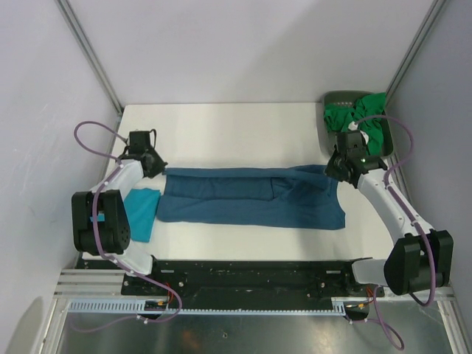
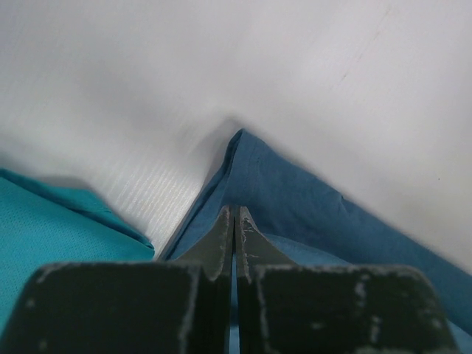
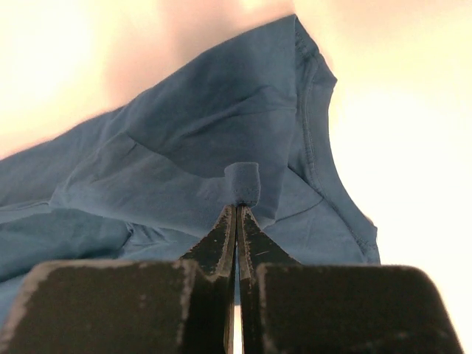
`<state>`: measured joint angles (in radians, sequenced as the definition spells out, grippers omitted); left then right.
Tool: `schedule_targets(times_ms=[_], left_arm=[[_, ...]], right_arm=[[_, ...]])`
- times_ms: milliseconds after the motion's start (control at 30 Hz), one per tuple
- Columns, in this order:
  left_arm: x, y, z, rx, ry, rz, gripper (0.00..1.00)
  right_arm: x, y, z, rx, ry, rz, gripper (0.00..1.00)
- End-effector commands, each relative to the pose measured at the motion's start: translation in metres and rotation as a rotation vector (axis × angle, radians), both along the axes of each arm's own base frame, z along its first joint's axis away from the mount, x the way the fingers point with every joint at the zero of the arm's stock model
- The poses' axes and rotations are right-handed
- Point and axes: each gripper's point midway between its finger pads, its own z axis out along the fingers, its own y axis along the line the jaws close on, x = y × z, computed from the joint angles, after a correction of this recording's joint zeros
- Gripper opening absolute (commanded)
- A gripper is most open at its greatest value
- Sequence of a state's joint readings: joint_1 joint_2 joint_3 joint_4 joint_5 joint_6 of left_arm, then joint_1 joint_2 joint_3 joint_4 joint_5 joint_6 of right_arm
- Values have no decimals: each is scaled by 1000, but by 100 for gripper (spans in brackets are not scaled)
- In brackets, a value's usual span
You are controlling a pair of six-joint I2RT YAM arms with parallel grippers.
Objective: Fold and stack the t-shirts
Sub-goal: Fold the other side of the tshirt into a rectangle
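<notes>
A: Where is the dark blue t-shirt (image 1: 251, 198)?

B: In the top view it lies spread lengthwise across the middle of the white table (image 1: 221, 125), running from centre left to centre right of the frame.

A: And the left gripper (image 2: 234, 220)?

B: Its jaws are pressed together with no gap. In the left wrist view the blue cloth rises in a ridge up to the tips, so it seems to pinch the shirt's upper left corner.

A: The right gripper (image 3: 237, 214)?

B: It is closed tight too. In the right wrist view a small fold of the blue cloth sticks up between the tips, so it has the shirt's upper right end.

A: The other shirts?

B: A turquoise t-shirt (image 1: 141, 212) lies folded at the lower left, just beside the blue one's left end. I cannot tell whether they touch. The green t-shirts (image 1: 354, 118) sit bunched in a dark grey tray (image 1: 333, 97) at the upper right, beyond the right gripper.
</notes>
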<state>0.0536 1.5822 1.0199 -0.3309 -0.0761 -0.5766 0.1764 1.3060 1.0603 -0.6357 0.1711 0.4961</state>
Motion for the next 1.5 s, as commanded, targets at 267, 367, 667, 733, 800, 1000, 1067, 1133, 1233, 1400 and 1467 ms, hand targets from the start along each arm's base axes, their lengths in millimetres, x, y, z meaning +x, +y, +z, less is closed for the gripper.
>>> schedule_targets(times_ms=[267,367,667,733,800,1000,1067,1133,1233,1400,1467], left_arm=[[-33,3,-26,-49,66,87,0],[-44,0,-43,-67,117,102,0],[-45,1,-44,-65,118,103,0],[-41,2,-36,-53,94,98,0],[-38,5,-28,-35,73,94,0],[-32,12,-24,-20,65,100,0],[-31,12,-26,-24,69,97,0],[-31,11,-28,-31,75,96,0],[-34,11,-30,-29,80,99,4],[-29,11,-12,-25,31,83,41],[-25,11,2,-12,-8,69,52]], right_arm=[[-33,7,-39,-45,102,9,0],[-42,10,-61,-23,136,13,0],[-39,4,-87,-2,172,2,0],[-34,2,-78,2,152,-2,0],[-32,0,-70,0,137,-2,0],[-40,6,-73,18,157,12,0],[-45,10,-81,37,168,21,0],[-51,12,-92,47,185,27,0],[-58,15,-102,62,200,48,7],[-55,21,-69,79,104,111,38],[-47,29,-39,96,16,151,45]])
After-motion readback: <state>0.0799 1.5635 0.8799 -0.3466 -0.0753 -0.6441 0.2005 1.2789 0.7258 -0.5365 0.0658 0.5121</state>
